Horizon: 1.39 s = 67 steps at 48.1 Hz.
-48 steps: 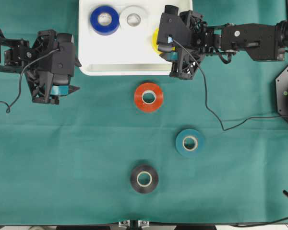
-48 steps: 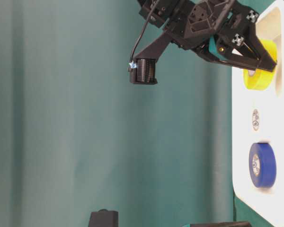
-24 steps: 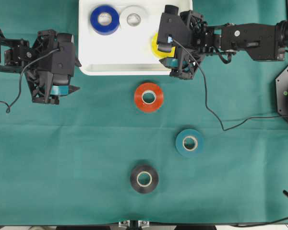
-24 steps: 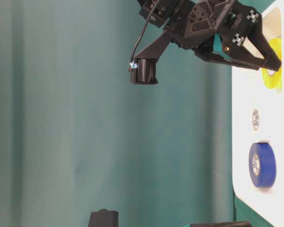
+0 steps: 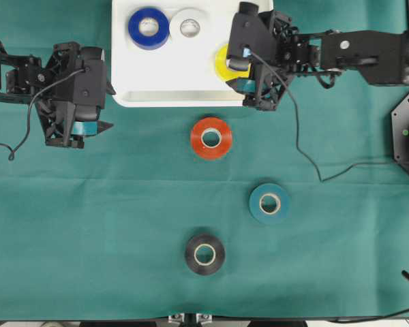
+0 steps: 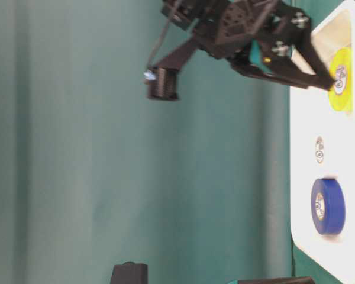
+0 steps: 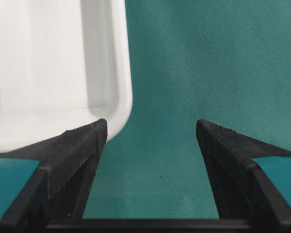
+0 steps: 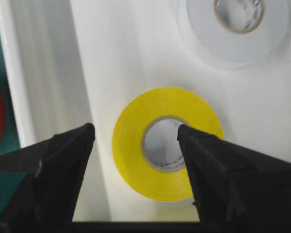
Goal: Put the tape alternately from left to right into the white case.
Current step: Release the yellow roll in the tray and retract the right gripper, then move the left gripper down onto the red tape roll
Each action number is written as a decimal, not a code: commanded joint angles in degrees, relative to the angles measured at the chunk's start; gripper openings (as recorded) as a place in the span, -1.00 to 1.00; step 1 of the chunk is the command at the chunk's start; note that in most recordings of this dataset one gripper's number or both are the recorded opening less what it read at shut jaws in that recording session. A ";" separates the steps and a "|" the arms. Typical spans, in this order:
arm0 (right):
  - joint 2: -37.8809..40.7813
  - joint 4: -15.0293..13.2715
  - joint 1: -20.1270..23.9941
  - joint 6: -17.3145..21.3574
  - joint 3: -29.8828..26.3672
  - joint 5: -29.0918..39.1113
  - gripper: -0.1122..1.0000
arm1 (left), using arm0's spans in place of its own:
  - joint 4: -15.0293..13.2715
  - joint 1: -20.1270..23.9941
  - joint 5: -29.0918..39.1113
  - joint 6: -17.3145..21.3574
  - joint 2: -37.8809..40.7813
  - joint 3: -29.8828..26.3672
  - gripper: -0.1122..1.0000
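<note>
A second ago the right gripper (image 5: 249, 65) was clamped on the yellow roll (image 8: 167, 143), which hung roughly flat over the white case (image 5: 170, 82); now the jaws have sprung apart and the roll lies flat on the case floor, at the right end of the tray near the top of the overhead view, one finger hanging outside its rim, the other over its core. The left gripper (image 5: 88, 126) has not stirred: it waits at the left edge of the frame, jaws spread wide and empty, just beside the tray's lower left corner. I count six rolls of tape, one of each colour. Three are in the case: the blue roll (image 5: 148, 28), the white roll (image 5: 189, 26) beside it and the yellow one. Three are out on the green cloth (image 5: 109, 225): the red roll (image 5: 210, 138) just below the tray, the teal roll (image 5: 270, 203) lower right and the black roll (image 5: 204, 254) lowest of all. These look light and stiff, with smooth sides that may slip; pinching across the outer rim, or one finger through the grey core, seems safest.
</note>
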 commanded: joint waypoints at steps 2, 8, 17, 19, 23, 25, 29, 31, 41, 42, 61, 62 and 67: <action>-3.43 -0.09 0.09 0.09 -0.09 -0.26 0.57 | -0.18 -0.09 -0.18 -0.09 -0.88 -1.14 0.88; -5.80 0.09 0.70 0.09 0.79 -0.18 0.57 | -0.18 -0.09 -0.26 -0.09 -0.88 -1.14 0.88; -9.40 0.18 3.87 1.14 2.64 -0.62 0.57 | -0.18 -0.09 -0.26 -0.09 -0.88 -1.14 0.88; -10.11 0.18 4.75 1.41 3.08 -0.88 0.57 | -0.18 -0.18 -0.26 -0.09 -0.88 -1.14 0.88; -11.60 0.09 6.77 2.02 4.04 -1.76 0.57 | -0.18 -0.09 -0.53 -0.09 -0.79 -1.14 0.88; -12.30 0.18 7.82 2.37 4.57 -2.29 0.57 | -0.18 -0.09 -0.53 -0.09 -0.70 -1.23 0.88; -13.97 0.09 10.11 3.08 5.98 -3.69 0.57 | -0.18 -0.09 -0.62 -0.09 -0.62 -1.23 0.88; -14.77 0.18 11.07 3.34 6.68 -4.39 0.57 | -0.18 -0.18 -0.62 -0.09 -0.62 -1.23 0.88; -18.28 0.18 13.45 4.92 10.81 -7.56 0.56 | -0.18 -0.18 -0.62 -0.09 -0.53 -1.76 0.88; -18.63 0.18 13.45 4.92 11.25 -7.91 0.56 | -0.18 -0.09 -0.62 -0.09 -0.53 -1.85 0.88; -19.16 0.09 13.45 4.92 13.18 -10.02 0.56 | -0.18 -1.23 -0.62 0.00 1.76 -3.69 0.88; -19.16 0.09 13.45 4.92 13.27 -10.02 0.56 | -0.18 -1.49 -0.70 0.00 2.11 -3.87 0.88; -19.07 0.00 13.45 4.92 13.36 -10.02 0.56 | -0.18 -2.72 -0.62 0.00 3.78 -5.36 0.88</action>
